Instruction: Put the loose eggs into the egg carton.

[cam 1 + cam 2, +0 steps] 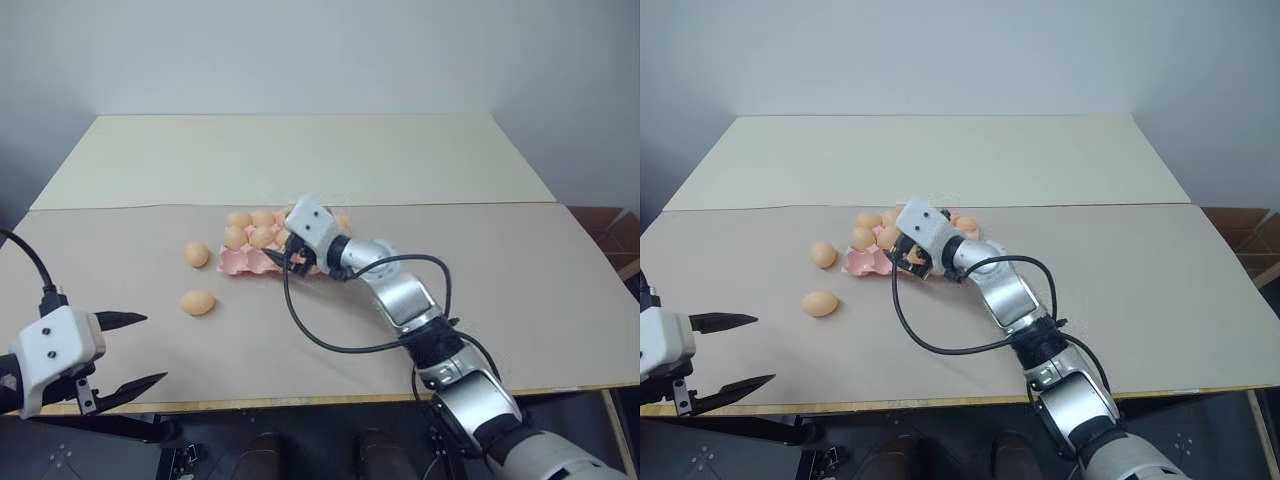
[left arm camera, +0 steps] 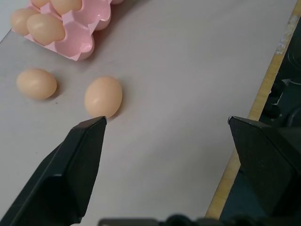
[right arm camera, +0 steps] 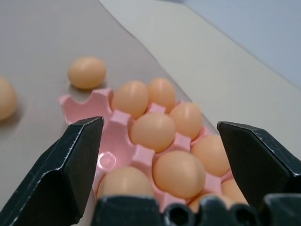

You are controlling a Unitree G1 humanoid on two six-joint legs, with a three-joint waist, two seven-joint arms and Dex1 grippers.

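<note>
Right wrist view: right gripper hovers, jaws wide, over the moulded pink egg carton of smooth oval eggs, two loose eggs on the matte counter beside it, left gripper wide too.

Table: carton, two eggs.

egg carton: half buried under the right gripper in the head views, so mainly its left half showed, with eggs and a couple of empty front cups
carton in left wrist view: chopped off by the picture's edge, just a corner in shot
eggs in the carton: couldn't count them, the arm hid the right part
nearest egg in right wrist view: cut off low down behind the gripper body
</note>
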